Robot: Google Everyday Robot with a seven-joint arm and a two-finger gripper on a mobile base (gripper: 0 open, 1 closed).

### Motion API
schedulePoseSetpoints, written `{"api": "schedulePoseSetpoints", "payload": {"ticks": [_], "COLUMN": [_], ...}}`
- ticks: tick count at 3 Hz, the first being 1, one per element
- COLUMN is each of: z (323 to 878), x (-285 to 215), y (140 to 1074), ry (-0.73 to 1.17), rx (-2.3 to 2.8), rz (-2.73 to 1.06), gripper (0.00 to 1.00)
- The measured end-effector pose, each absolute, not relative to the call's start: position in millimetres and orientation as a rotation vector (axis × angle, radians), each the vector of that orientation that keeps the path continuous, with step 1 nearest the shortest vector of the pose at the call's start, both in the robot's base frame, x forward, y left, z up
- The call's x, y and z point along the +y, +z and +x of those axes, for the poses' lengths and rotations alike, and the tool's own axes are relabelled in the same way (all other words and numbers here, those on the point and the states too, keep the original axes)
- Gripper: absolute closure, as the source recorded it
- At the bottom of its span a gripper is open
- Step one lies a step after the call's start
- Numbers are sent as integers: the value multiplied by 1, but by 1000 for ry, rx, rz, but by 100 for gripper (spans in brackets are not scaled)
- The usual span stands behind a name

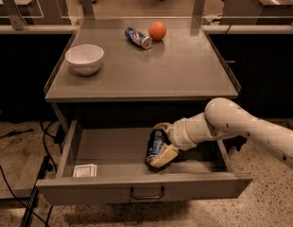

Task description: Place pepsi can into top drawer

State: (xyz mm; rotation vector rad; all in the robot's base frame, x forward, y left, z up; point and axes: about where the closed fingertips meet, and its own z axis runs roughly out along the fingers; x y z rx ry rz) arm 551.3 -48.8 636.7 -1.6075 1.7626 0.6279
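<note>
The top drawer [146, 189] is pulled open under the grey table, its dark wire handle at the front centre. My gripper [161, 143] reaches in from the right and is opening around the pepsi can [156, 145], a dark blue can with pale markings. The can stands tilted, low inside the drawer near its middle right, its lower end at or close to the drawer floor. One pale finger [164, 156] crosses the can's lower right side.
A white bowl [84, 58] sits on the table's left. A slim blue-white-red can [138, 37] lies on its side at the back beside an orange ball [157, 30]. A small white packet [85, 170] lies in the drawer's front left corner.
</note>
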Motion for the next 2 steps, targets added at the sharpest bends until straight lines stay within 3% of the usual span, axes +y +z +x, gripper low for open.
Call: {"api": "schedulePoseSetpoints", "payload": {"ticks": [2], "z": [551], "x": [-49], "y": [637], "ry": [628], "rx": [1763], "rz": [-1608], "gripper": [15]}}
